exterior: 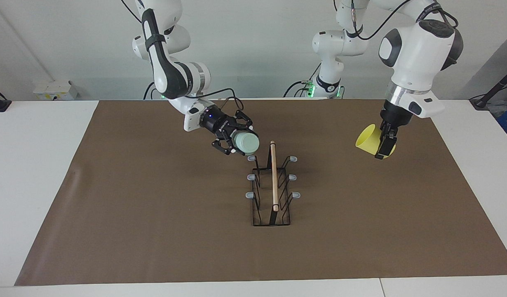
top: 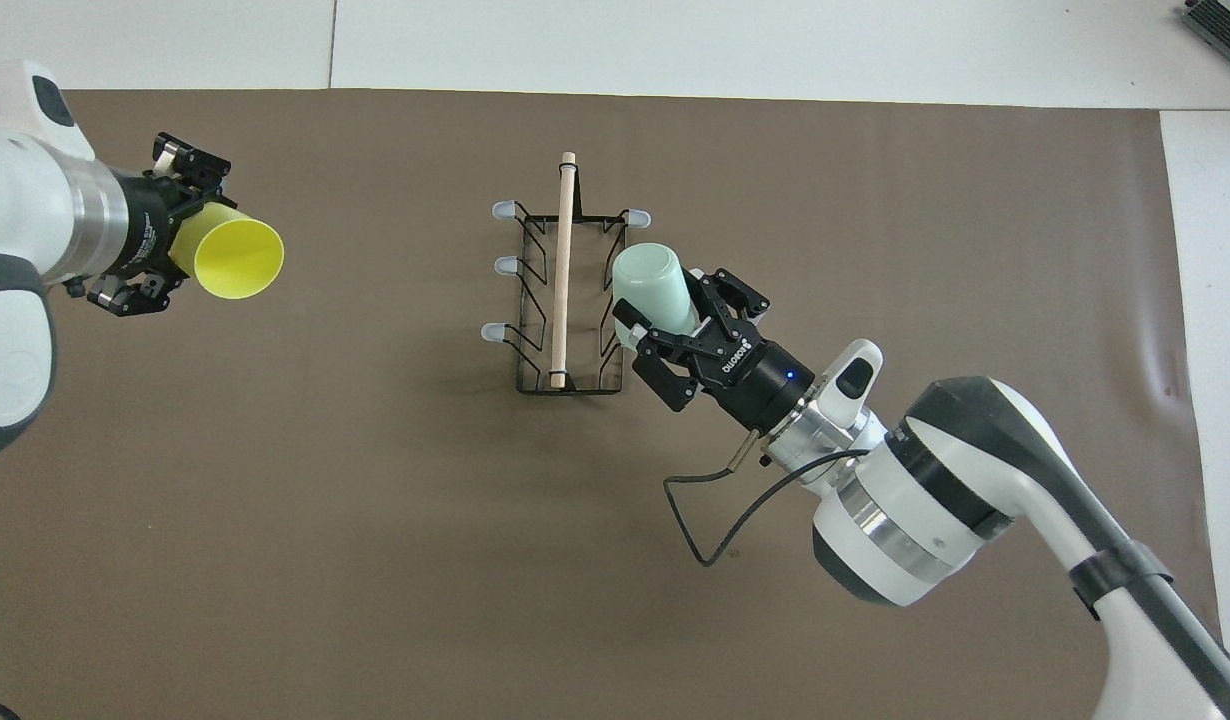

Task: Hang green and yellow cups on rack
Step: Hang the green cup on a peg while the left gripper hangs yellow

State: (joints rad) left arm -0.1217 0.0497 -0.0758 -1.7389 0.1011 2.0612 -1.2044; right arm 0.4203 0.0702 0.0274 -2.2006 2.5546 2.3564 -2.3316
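The rack (exterior: 273, 177) stands mid-mat, a black wire stand with a wooden rod on top and grey-tipped prongs; it also shows in the overhead view (top: 563, 270). My right gripper (exterior: 239, 141) (top: 665, 305) is shut on the mint green cup (exterior: 246, 143) (top: 650, 285). It holds the cup on its side in the air, just above the rack's prongs on the right arm's side, base pointing along the rack. My left gripper (exterior: 384, 144) (top: 180, 235) is shut on the yellow cup (exterior: 368, 140) (top: 237, 258), held tilted above the mat toward the left arm's end, well apart from the rack.
A brown mat (exterior: 154, 231) covers the white table (exterior: 31, 165). A cable loops from my right wrist (top: 705, 520). A small white box (exterior: 55, 90) sits at the table's edge toward the right arm's end.
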